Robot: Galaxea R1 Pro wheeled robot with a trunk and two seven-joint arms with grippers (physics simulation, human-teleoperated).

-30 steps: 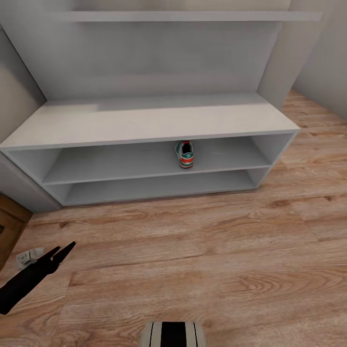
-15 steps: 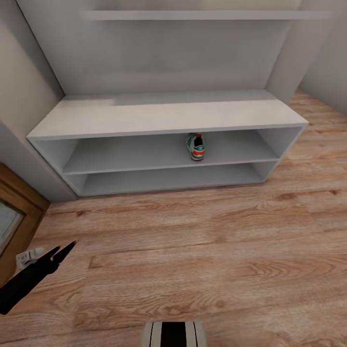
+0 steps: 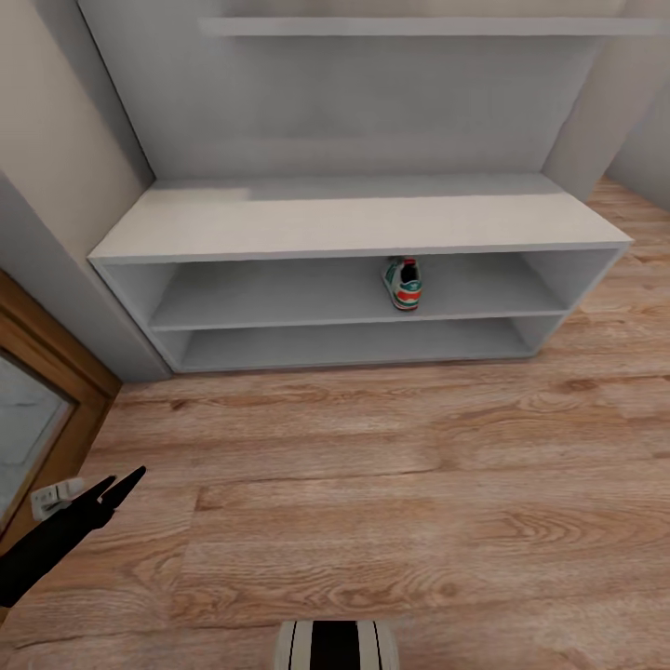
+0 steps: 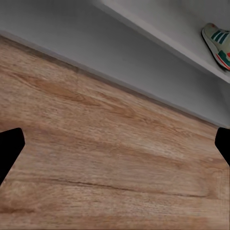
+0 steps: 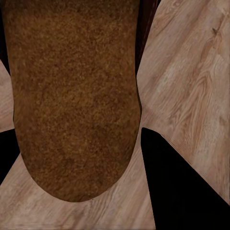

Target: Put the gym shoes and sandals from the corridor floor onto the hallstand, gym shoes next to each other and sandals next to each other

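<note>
Sandal (image 5: 72, 96) — right wrist view: tan, grainy, wood-look sole facing the cam, rounded end toward the fingertips. It sits between the two dark fingers (image 5: 184, 182) of the right gripper (image 5: 79, 158), which look closed on its sides. Uppers only partly visible. Plank floor (image 5: 191, 62) behind it, so sandal is held clear of the boards.

Gym shoe (image 3: 404, 283): one only, on hallstand (image 3: 354, 223) upper shelf, right of centre, heel outward. Cream w/ green stripes, red-orange heel patch. Left wrist view shows same shoe (image 4: 218, 40) on the shelf, well beyond the fingertips.

Left gripper (image 3: 116, 486): low over floor near a wood door frame (image 3: 56, 372), fingers spread wide, nothing between them.

Risks (judgement):
- Grip is on a sole edge — could slip or twist when arm extends into the shelf.
- Shelf opening is low; sandal or wrist may clip the top board or front lip & get knocked to the floor.
- Placing sandal tight beside the gym shoe takes the slot its mate needs → pairs end up split. Leave room both sides.
- Other gym shoe & 2nd sandal not in sight; base must turn to find them.
</note>
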